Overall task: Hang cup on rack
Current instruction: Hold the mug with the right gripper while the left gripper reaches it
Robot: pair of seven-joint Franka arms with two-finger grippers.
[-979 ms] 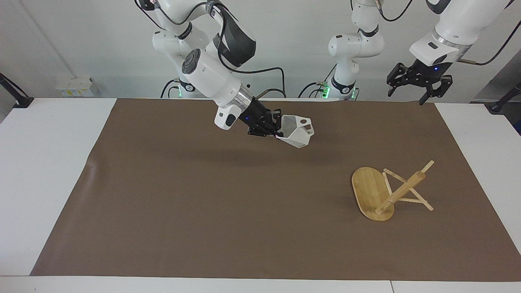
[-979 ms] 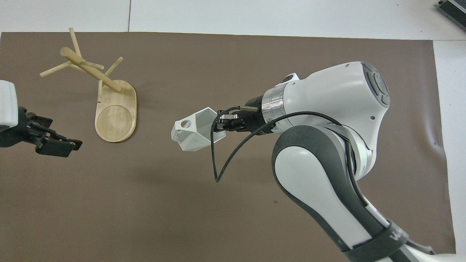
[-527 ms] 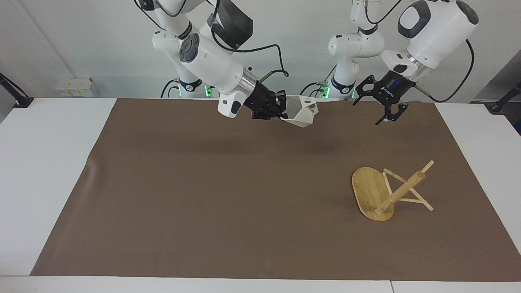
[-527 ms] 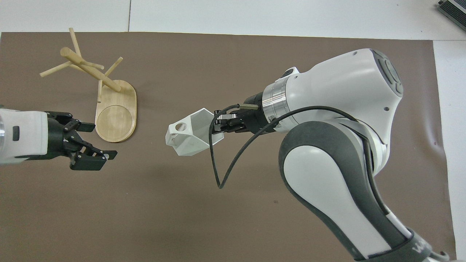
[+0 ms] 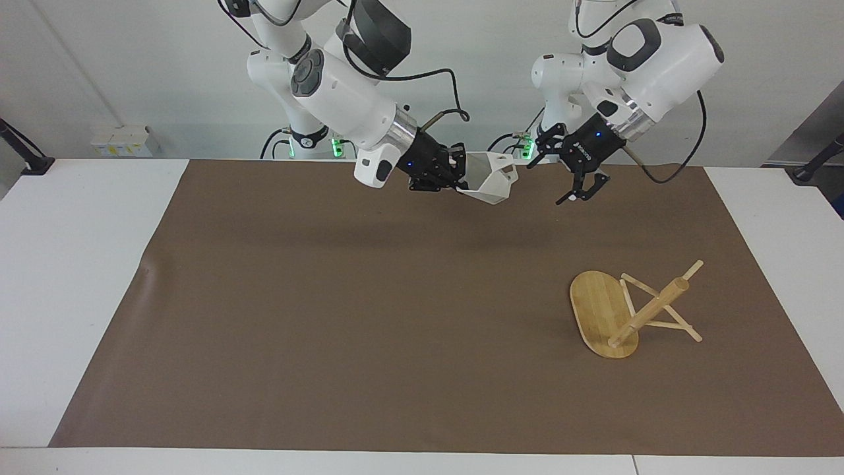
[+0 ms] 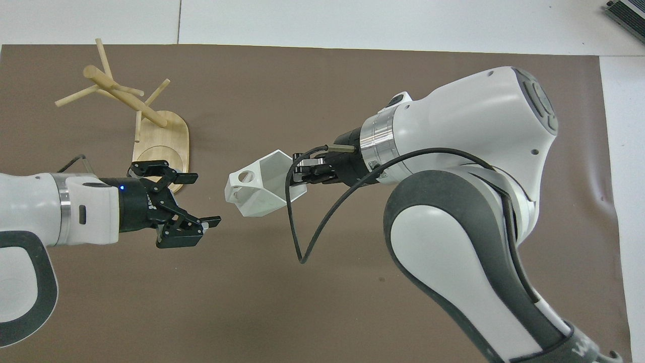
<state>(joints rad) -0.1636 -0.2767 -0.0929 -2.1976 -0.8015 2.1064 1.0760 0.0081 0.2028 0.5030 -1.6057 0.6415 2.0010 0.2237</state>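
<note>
the right gripper [image 5: 455, 179] is up in the air over the brown mat [image 5: 330, 316] on the tabletop [image 5: 79, 264], its fingers clamped on the rim of the white cup [image 5: 491, 181]. the cup is held tipped on its side, its handle with the round hole pointing toward the left gripper [image 5: 560, 178]. the left gripper hangs just beside the cup without touching it, its fingers spread wide and holding nothing. the bamboo rack [image 5: 626, 313] stands upright on the mat toward the left arm's end of the tabletop, its oval base lying flat and its post and pegs rising from it, well apart from the cup and both grippers.
</note>
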